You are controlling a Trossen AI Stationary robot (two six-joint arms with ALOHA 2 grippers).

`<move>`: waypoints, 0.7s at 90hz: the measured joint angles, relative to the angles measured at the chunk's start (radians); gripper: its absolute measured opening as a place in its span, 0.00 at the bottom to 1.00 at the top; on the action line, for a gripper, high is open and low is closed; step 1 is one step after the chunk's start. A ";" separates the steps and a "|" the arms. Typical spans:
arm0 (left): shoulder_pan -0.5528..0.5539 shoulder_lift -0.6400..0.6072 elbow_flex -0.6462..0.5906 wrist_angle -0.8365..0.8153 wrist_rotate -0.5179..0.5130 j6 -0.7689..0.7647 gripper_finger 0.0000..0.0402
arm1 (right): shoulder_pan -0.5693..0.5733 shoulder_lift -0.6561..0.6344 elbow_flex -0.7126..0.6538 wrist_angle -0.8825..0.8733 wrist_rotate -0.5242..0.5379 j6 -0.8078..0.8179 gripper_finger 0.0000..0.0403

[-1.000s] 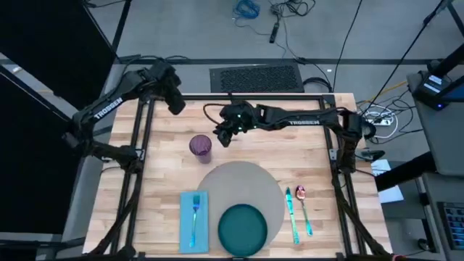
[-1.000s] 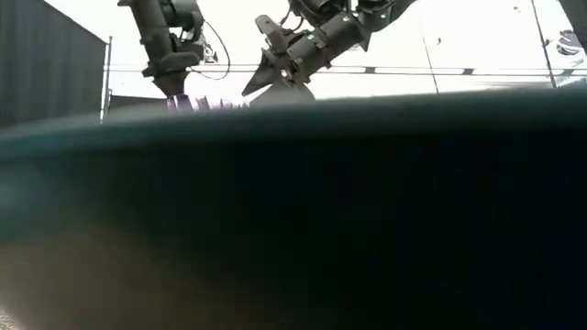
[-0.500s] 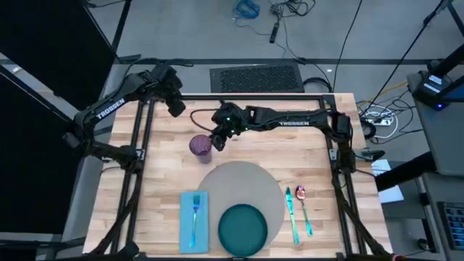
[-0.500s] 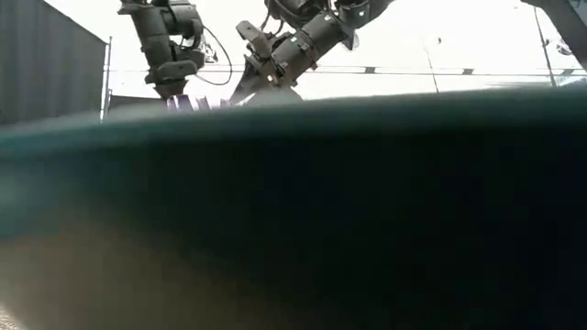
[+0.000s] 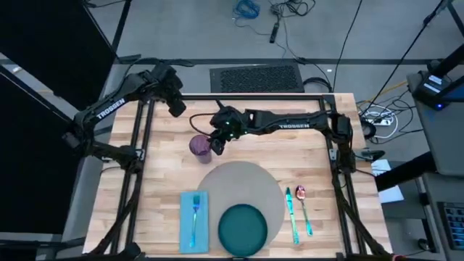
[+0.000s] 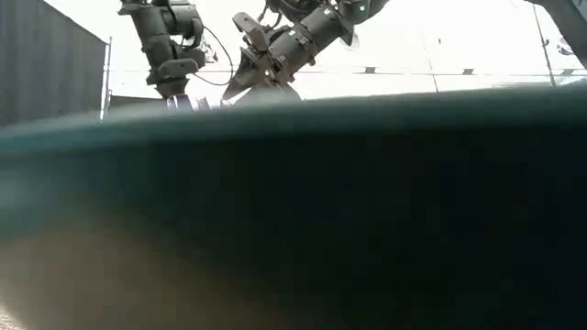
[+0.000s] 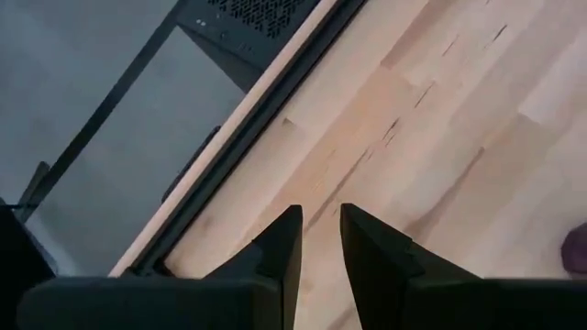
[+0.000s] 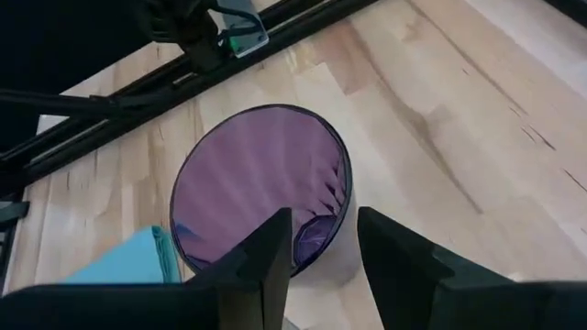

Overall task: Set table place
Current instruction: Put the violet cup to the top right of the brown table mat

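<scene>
Item 1, work surface: the light wooden butcher-block table (image 5: 239, 148) with its black metal frame, which I see whole from the high view.

Item 2, place setting, laid along the near half of the table. A large round grey mat (image 5: 243, 181) sits at centre. A smaller dark teal round plate (image 5: 243, 227) rests on the mat's near edge, overhanging it toward the table's front. On my left of the mat lies a light blue cloth napkin (image 5: 193, 221) with a blue-handled fork (image 5: 194, 217) on top. On my right of the mat lie a blue-handled knife (image 5: 291, 215) and a blue-handled spoon (image 5: 304, 210), side by side on bare wood.

Item 3, small purple ribbed cup (image 8: 261, 197): upright on the wood, just beyond the mat's far left edge, apart from it.

Item 4, right gripper (image 8: 321, 243): reached across the table to the cup, fingers parted, one finger over the cup's mouth and the other outside its wall (whether either pad touches the rim I cannot tell). It has hold of nothing that I can confirm.

Item 5, left gripper (image 7: 319, 240): waiting above the far left corner of the table, fingers a narrow gap apart, nothing between them.

Item 6, low view: almost wholly filled by the teal plate's rim; both arms show above it.
</scene>
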 joint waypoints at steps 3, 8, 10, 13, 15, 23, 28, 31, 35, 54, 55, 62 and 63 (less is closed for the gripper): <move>0.000 0.000 0.000 0.000 0.000 0.000 0.16 | 0.003 0.000 0.000 0.000 0.003 0.000 0.28; 0.000 0.000 0.000 0.000 0.000 -0.001 0.16 | 0.006 0.000 0.000 0.000 0.024 -0.001 0.28; 0.000 0.000 0.000 0.000 0.000 -0.001 0.16 | 0.008 0.000 0.000 -0.001 0.029 -0.002 0.28; 0.000 0.000 0.000 0.000 0.000 -0.001 0.16 | 0.010 0.000 0.000 -0.003 0.032 -0.003 0.28; 0.000 0.000 0.000 0.000 0.000 -0.001 0.16 | 0.011 0.001 0.000 -0.004 0.037 -0.003 0.28; 0.000 0.000 0.000 0.000 0.007 -0.001 0.16 | 0.017 0.012 0.000 -0.005 0.046 -0.003 0.28; 0.000 0.000 0.000 0.000 0.024 -0.002 0.16 | 0.018 0.026 0.000 -0.007 0.046 -0.003 0.28; 0.000 0.000 0.000 0.000 0.031 -0.002 0.16 | 0.018 0.032 0.000 0.001 0.044 -0.001 0.28; 0.000 0.000 0.000 -0.001 0.041 -0.002 0.16 | 0.018 0.038 0.001 -0.002 0.044 0.001 0.28; 0.000 0.000 0.000 0.000 0.046 -0.001 0.16 | 0.031 0.051 0.000 -0.016 0.047 -0.003 0.27; 0.000 0.000 0.000 0.000 0.046 -0.001 0.16 | 0.031 0.052 0.000 -0.017 0.046 -0.004 0.26; 0.000 0.000 0.000 0.000 0.046 0.001 0.16 | 0.033 0.053 -0.002 -0.031 0.041 -0.007 0.19; 0.000 0.000 0.000 0.000 0.046 0.001 0.16 | 0.033 0.053 -0.002 -0.032 0.039 -0.008 0.17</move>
